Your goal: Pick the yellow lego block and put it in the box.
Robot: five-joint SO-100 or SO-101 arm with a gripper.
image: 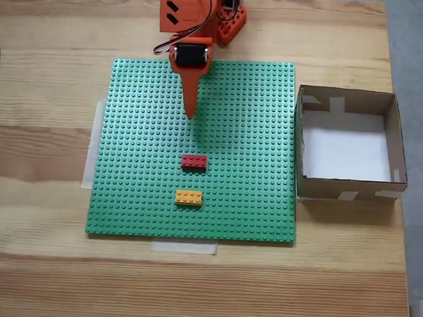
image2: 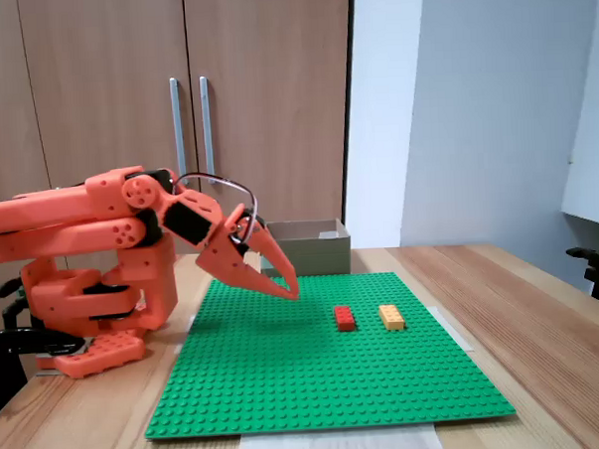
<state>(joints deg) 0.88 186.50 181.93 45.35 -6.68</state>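
The worktop (image: 38, 263) is a light wooden surface with visible grain. A green studded baseplate (image: 139, 197) lies flat on it, held by pale tape strips (image: 184, 247) at its near and left edges in a fixed view. The box (image: 351, 182) stands directly on the wood, just beside the baseplate's right edge in that view. The orange arm base (image2: 96, 353) sits on the worktop beyond the baseplate's far edge.
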